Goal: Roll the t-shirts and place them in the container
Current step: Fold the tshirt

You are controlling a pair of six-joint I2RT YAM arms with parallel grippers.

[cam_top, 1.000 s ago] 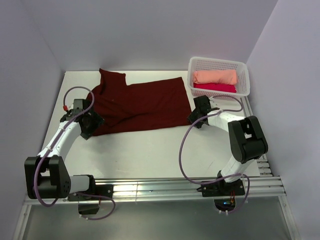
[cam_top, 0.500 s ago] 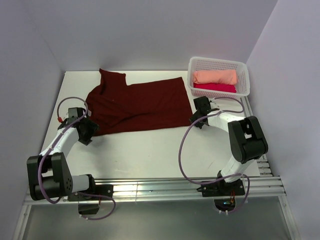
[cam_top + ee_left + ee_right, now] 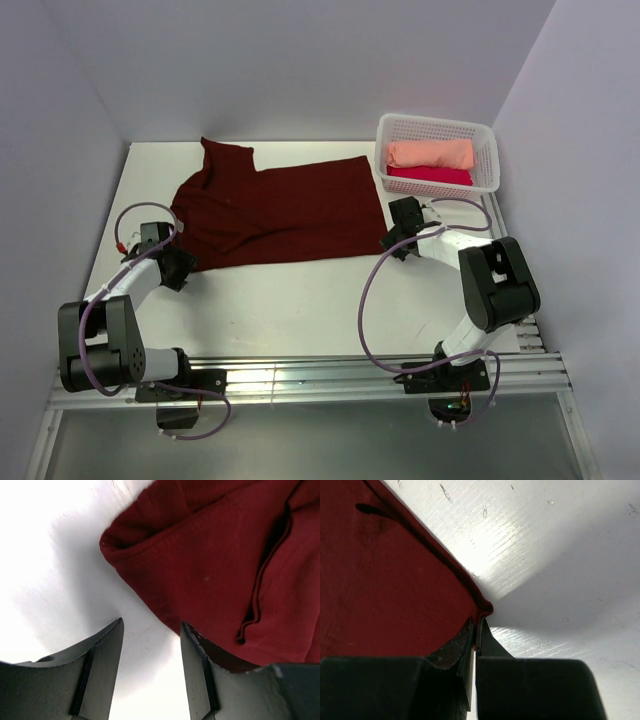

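**Thin pinch on one corner, nothing gripped at the other**

Nearest the arm bases, bare table (image 3: 300,300) is seen. On it, the left gripper (image 3: 150,627) is set low at the near-left edge of the maroon t-shirt (image 3: 280,210). Its fingers are held apart, with a bunched sleeve fold lying just ahead of them and the cloth's edge reaching one finger; nothing is clamped there. Across the table, the right gripper (image 3: 476,622) is shut on the shirt's near-right corner; only the very tip of the hem is caught. The shirt itself is spread across the middle of the table, mostly flat, rumpled toward the left.

Farther off, at the far right, a peach t-shirt (image 3: 430,153) and a crimson-pink t-shirt (image 3: 430,176) are held, already bundled, in a white basket (image 3: 437,123).

Three risks can be judged from here: the slim corner pinch could be pulled free once tension is applied; the left fingers could be closed on table rather than cloth, so that only one side is lifted and the roll is skewed; the bunched sleeve could be rolled in as a lump.
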